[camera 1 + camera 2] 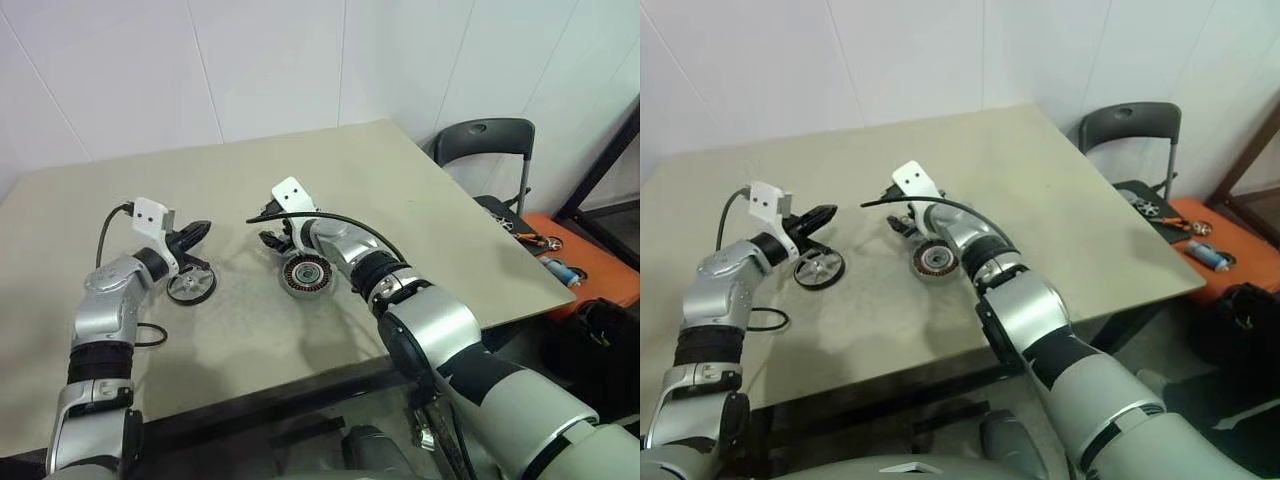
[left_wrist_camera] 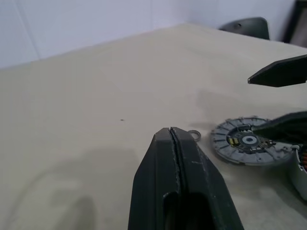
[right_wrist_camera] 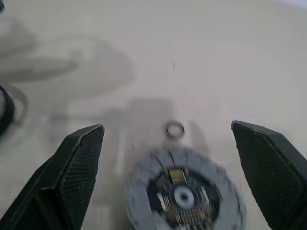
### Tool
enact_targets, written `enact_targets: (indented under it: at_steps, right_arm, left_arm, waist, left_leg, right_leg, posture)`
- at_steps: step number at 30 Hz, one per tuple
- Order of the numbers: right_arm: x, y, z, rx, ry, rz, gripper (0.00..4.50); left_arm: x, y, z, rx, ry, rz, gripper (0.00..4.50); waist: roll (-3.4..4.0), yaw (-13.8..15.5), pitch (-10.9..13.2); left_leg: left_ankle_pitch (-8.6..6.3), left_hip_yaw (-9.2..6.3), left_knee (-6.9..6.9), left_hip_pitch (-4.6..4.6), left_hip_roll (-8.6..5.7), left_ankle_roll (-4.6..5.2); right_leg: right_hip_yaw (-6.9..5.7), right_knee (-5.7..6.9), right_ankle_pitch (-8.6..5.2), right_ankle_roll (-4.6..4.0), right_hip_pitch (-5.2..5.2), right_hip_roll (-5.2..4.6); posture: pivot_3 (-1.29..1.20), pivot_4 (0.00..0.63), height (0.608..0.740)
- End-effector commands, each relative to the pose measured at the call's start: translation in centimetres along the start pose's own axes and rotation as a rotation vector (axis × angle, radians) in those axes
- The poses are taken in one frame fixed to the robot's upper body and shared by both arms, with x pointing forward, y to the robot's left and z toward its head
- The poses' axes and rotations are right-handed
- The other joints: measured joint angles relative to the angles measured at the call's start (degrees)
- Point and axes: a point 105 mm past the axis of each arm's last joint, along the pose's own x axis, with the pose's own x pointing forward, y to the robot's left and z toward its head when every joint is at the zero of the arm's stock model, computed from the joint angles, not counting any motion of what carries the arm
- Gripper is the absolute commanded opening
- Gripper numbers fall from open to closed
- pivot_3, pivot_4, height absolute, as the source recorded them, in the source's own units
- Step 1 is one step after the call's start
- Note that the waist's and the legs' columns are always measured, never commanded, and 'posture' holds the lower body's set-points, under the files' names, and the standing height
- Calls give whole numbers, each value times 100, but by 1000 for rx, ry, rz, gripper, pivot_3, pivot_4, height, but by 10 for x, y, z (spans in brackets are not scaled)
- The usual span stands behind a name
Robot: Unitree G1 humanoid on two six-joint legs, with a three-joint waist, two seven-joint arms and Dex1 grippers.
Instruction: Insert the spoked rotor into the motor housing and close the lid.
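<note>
The spoked rotor (image 1: 192, 287) lies flat on the table, just below and in front of my left gripper (image 1: 197, 232), which is shut and holds nothing. The motor housing (image 1: 307, 274), with its ring of copper windings, sits at mid-table. Just beyond it lies the lid (image 3: 184, 196), a flat grey notched disc. My right gripper (image 3: 166, 125) hangs open over the lid, one finger on each side and not touching it. In the left wrist view the lid (image 2: 244, 141) lies partly behind the lower of the right gripper's two black fingers (image 2: 278, 74).
A tiny O-ring (image 3: 174, 129) lies on the table just past the lid. A black chair (image 1: 485, 140) stands off the table's far right corner, and an orange case (image 1: 590, 265) with tools sits beside it. A black cable (image 1: 150, 335) loops by my left forearm.
</note>
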Motion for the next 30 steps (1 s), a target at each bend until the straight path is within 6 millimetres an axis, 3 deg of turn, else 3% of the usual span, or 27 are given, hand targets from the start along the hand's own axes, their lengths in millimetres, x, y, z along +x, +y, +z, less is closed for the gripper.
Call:
enact_targets:
  at_steps: [1, 7, 14, 20, 24, 30]
  right_arm:
    - [-1, 4, 40, -52, -127, -10, 4481]
    - [5, 19, 32, -81, -74, -1, 4481]
    - [5, 21, 43, -50, -101, -20, 4481]
    - [-4, 17, 45, -69, -140, 148, 4481]
    - [-24, -2, 27, -154, -138, 299, 4481]
    - [-67, -47, 7, -179, -134, 354, 4481]
  left_arm:
    - [-10, 7, 21, 4, -67, 47, 0]
    - [-18, 15, 24, 5, -67, 99, 0]
    - [-18, 13, 26, 10, -71, 109, 0]
    - [-26, -2, 26, -30, -58, -29, 0]
    - [-35, 2, 16, -38, -3, -87, 0]
    - [-52, -8, 1, -61, 135, -300, 0]
  waist:
    - [0, 12, 0]
    - [0, 10, 0]
    - [0, 5, 0]
    - [0, -19, 0]
    - [-2, 7, -1]
    - [0, 4, 0]
  left_leg:
    - [0, 0, 0, 0, 0, 0]
    - [1, 1, 0, 0, -1, -2]
    - [2, 1, -3, 1, -1, -3]
    - [2, 3, -6, 2, -1, -3]
    - [2, 3, -8, 2, 0, -3]
    - [3, 4, 3, 2, -5, -5]
  right_leg:
    - [0, -1, 0, 0, 0, 0]
    - [-1, -3, 0, 0, 4, 1]
    - [-1, -4, 0, -1, 3, 1]
    - [-1, -5, 0, -1, 3, 1]
    - [-1, -7, 0, 0, 5, 3]
    - [-6, -14, -1, 1, 22, -3]
  posture:
    - [0, 0, 740]
    - [0, 0, 740]
    - [0, 0, 740]
    - [0, 0, 740]
    - [0, 0, 740]
    - [0, 0, 740]
